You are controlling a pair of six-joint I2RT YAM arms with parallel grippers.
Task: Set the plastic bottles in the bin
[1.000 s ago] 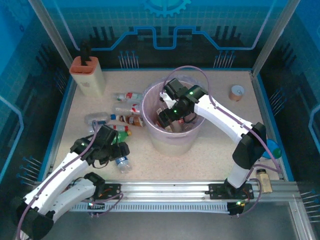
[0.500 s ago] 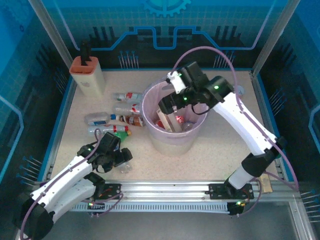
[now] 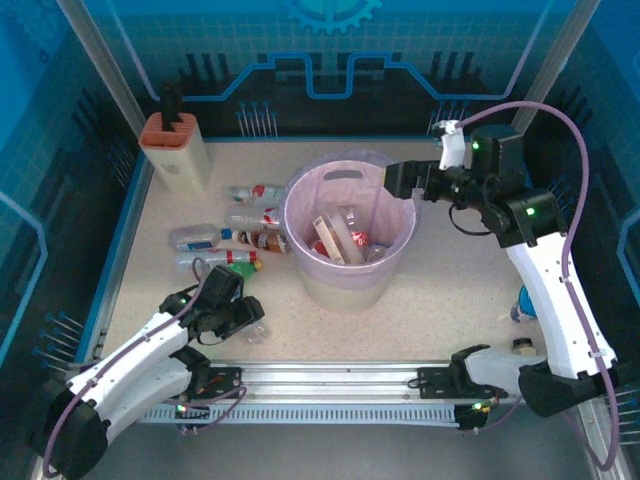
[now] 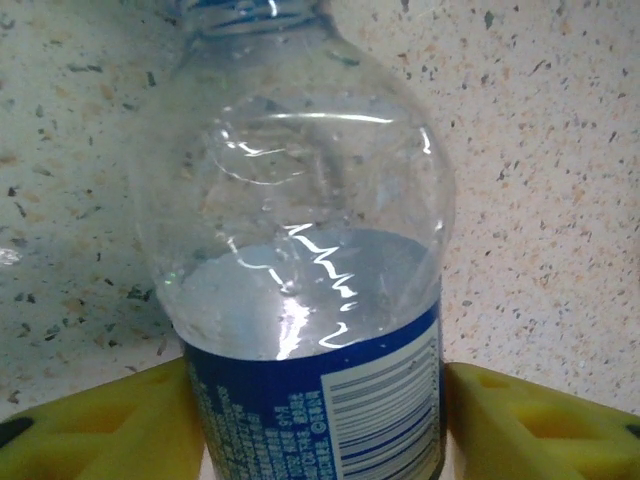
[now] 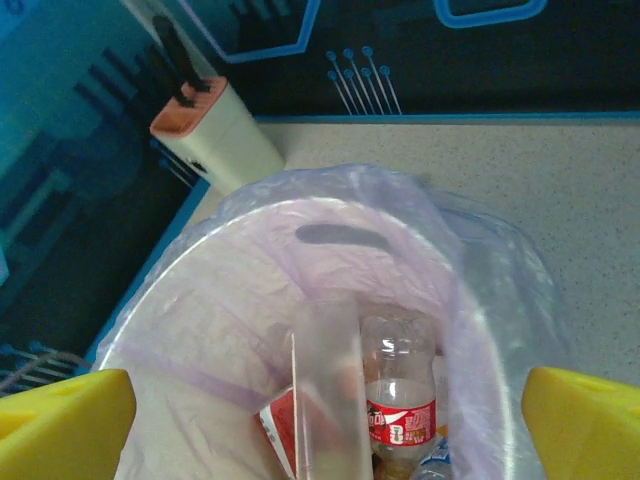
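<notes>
Speckled beige table (image 3: 440, 300) enclosed by blue circuit-patterned walls (image 3: 420, 40)

A beige knife block (image 3: 178, 158) with an orange top stands upright in the far corner, well off to the left of the right gripper (image 3: 396, 180) and far beyond the left gripper (image 3: 250, 318). A black handle (image 3: 172, 98) sticks up out of it. The speckled tabletop (image 3: 440, 290) has a blue raised edge (image 3: 120, 240). Nearer than the right gripper and to its right lies a small blue object (image 3: 524, 300), mostly hidden. A metal rail (image 3: 340, 372) runs just nearer than the left gripper.
</notes>
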